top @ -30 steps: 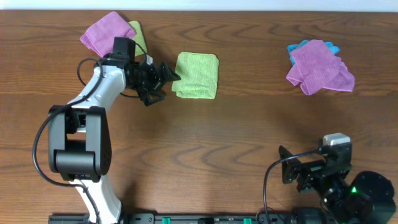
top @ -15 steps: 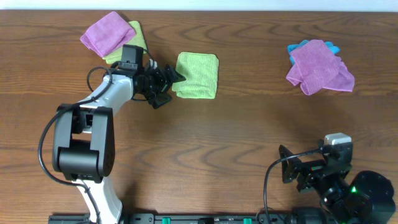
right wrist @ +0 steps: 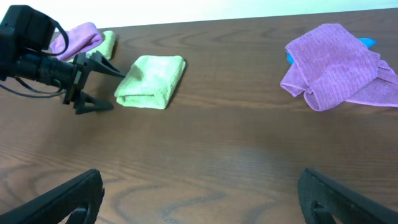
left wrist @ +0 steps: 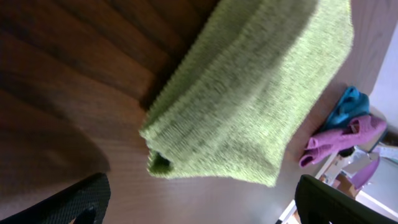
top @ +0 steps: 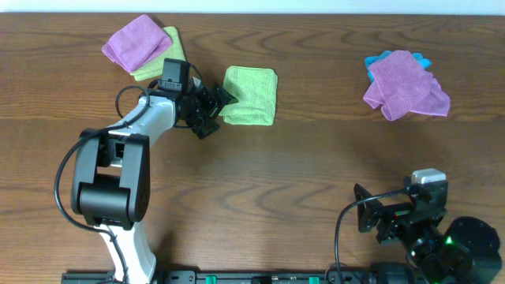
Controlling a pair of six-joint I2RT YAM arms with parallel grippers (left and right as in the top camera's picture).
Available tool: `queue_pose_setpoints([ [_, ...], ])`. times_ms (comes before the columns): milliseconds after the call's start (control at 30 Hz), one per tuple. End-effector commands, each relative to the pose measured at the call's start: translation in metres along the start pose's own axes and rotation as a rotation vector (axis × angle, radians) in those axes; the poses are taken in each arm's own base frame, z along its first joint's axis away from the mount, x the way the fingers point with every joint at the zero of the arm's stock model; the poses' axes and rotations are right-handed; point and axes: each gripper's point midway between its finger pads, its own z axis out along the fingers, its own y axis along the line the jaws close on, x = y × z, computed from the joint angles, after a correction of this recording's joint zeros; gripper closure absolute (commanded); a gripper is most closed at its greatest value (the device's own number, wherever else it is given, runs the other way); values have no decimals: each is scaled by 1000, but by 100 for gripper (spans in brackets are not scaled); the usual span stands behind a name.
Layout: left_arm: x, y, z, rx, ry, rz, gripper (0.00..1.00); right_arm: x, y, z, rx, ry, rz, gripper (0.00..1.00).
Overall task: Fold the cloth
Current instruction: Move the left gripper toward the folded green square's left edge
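Cloth [top: 250, 95] lies folded into a thick pad, far and left of centre on the brown wooden desk [top: 300, 173], long axis roughly near-to-far; left pincer [top: 216, 112] spread at its left edge, right pincer [top: 361, 210] spread, empty, near right.

Dark wood-grain table [top: 300, 173]; white wall [right wrist: 205, 9] behind

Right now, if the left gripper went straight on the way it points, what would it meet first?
The folded green cloth: the open left gripper faces its left edge, with nothing between them. How close they are is hard to judge.
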Motion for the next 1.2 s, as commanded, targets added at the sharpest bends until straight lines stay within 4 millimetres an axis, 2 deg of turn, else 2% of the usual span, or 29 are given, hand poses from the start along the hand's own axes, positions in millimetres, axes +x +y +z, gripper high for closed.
queue_pose_setpoints([
  [0, 1, 11, 12, -36, -2, -27, 3, 2, -2, 1, 8, 3, 20, 1],
  [367, 4, 4, 26, -72, -67, 22, 4, 2, -2, 1, 8, 3, 20, 1],
  [567, 1, 4, 35, -105, -121, 57, 0, 2, -2, 1, 8, 3, 20, 1],
  [700, 3, 17, 53, -122, -100, 53, 13, 2, -2, 1, 8, 3, 20, 1],
  [800, 4, 29, 69, -127, -69, 46, 27, 2, -2, 1, 8, 3, 20, 1],
  [833, 5, 29, 73, -115, -56, 51, 36, 2, -2, 1, 8, 3, 20, 1],
  [900, 4, 28, 80, -91, -45, 76, 66, 2, -2, 1, 8, 3, 20, 1],
  [1000, 0, 20, 81, -60, -57, 147, 94, 2, -2, 1, 8, 3, 20, 1],
  [1167, -1, -8, 79, 53, -42, 238, 94, 2, -2, 1, 8, 3, 20, 1],
])
